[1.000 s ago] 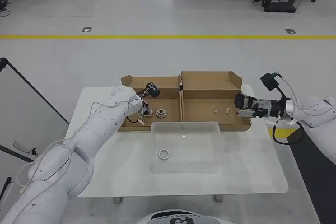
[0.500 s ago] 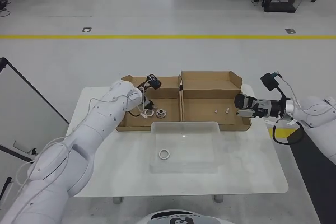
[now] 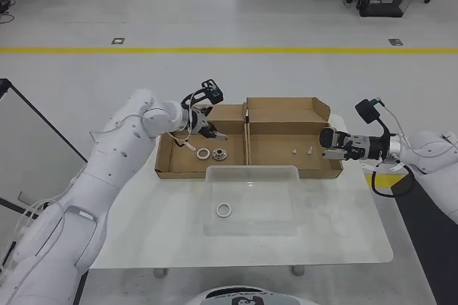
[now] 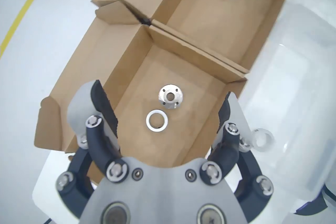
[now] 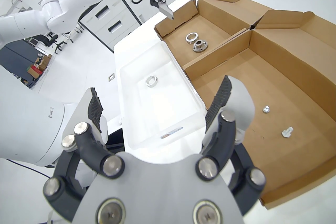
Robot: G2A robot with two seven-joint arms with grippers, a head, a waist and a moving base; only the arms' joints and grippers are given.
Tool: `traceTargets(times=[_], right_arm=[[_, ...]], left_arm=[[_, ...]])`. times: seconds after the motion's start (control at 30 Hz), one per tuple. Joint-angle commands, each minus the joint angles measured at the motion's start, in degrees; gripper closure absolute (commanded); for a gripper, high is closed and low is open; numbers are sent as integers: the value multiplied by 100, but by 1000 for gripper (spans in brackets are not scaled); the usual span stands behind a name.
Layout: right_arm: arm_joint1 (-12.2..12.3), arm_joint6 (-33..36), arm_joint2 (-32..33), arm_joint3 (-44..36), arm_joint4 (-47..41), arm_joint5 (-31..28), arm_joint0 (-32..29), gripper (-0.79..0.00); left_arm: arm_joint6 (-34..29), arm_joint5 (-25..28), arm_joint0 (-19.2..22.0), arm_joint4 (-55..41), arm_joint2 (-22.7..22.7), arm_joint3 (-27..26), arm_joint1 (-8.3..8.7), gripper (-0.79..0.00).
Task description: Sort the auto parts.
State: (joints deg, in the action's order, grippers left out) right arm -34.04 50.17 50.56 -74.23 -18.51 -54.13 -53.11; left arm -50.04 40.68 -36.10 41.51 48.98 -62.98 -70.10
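Note:
Two open cardboard boxes stand side by side. On the floor of the left box (image 3: 179, 160) lie a flat metal ring (image 3: 203, 153) (image 4: 157, 120) and a holed flange (image 3: 218, 155) (image 4: 170, 97). My left gripper (image 3: 206, 131) (image 4: 161, 97) hangs open and empty above that box's far side. Two small bolts (image 3: 295, 151) (image 3: 309, 149) (image 5: 266, 109) lie in the right box (image 3: 320, 164). My right gripper (image 3: 326, 143) (image 5: 160, 89) is open at that box's right end. Another ring (image 3: 224, 209) (image 5: 151, 81) rests in the clear tray (image 3: 259, 217).
The clear tray sits just in front of the boxes on the white table (image 3: 343, 229). The box walls and raised flaps (image 3: 284, 107) stand lower than both grippers. Bare tabletop lies to the left and right of the tray.
My left gripper has lifted out of the left box and drawn back towards its far side, uncovering the ring and flange. The right arm has not moved.

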Motion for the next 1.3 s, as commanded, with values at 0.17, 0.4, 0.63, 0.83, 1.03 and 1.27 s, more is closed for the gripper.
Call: traceTargets(times=[0.17,0.4,0.63,0.83,1.03,1.27], right_arm=[[0,0,0,0,0,0,0,-785],[0,0,0,0,0,0,0,-785],[0,0,0,0,0,0,0,-785],[0,0,0,0,0,0,0,-785],[0,0,0,0,0,0,0,-785],[0,0,0,0,0,0,0,-785]], left_arm=[[-857,499,-891,-1169,634,-1995,454,-785],[-1385,-28,-1081,-1616,451,-3216,901,-785],[-1806,-450,-1107,-1828,148,-3877,1175,-785],[-2162,-806,-1168,-1763,-239,-4201,1265,-785],[-2299,-1175,-1072,-955,-537,-4268,1244,-785],[-2391,-1475,-863,-103,-1045,-4143,1107,-785]])
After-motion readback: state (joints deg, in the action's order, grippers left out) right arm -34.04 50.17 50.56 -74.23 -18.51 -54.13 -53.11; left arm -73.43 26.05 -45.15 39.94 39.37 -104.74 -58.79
